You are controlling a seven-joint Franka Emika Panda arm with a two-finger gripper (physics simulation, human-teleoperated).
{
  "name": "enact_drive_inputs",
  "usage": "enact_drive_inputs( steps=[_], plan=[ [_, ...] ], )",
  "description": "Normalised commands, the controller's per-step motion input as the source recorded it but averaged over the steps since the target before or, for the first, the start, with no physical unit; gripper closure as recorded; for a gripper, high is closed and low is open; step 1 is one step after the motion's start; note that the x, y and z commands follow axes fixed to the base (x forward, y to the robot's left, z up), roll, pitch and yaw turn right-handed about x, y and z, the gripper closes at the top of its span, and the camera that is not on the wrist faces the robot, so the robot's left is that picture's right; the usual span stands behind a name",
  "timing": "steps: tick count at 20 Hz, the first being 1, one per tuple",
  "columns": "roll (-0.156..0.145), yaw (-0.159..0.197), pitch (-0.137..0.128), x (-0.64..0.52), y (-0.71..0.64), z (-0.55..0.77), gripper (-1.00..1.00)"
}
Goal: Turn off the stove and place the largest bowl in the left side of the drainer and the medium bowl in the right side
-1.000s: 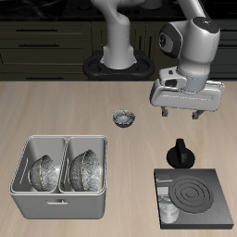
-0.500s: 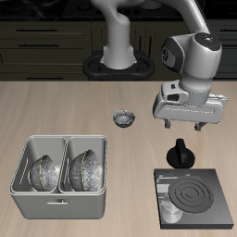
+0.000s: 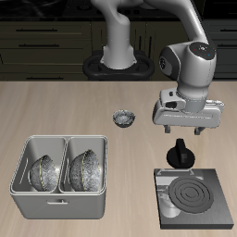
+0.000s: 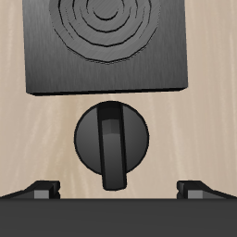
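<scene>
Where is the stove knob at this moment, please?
In the exterior view the knob stands on the table just behind the stove, beneath the end effector; the wrist view shows it between the open fingertips.

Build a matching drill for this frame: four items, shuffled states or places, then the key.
Items
1. flat black square stove plate
2. black stove knob
3. tiny crinkled silver bowl
4. light grey two-compartment metal drainer

States or places
A. alone on the bare table
B. directly under the open pincer
C. coil rings dark
D. one silver bowl in each compartment

Pairs: 1-C, 2-B, 3-A, 4-D
</scene>
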Motion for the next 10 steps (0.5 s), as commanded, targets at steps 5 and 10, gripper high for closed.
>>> enact_drive_inputs(
  steps=[5,10],
  plan=[
    [-0.006,0.013,0.031,0.07,-0.05,-0.21,-1.00],
    [0.016,0.013,0.047,0.00,0.09,-0.33,-1.00]
  ],
)
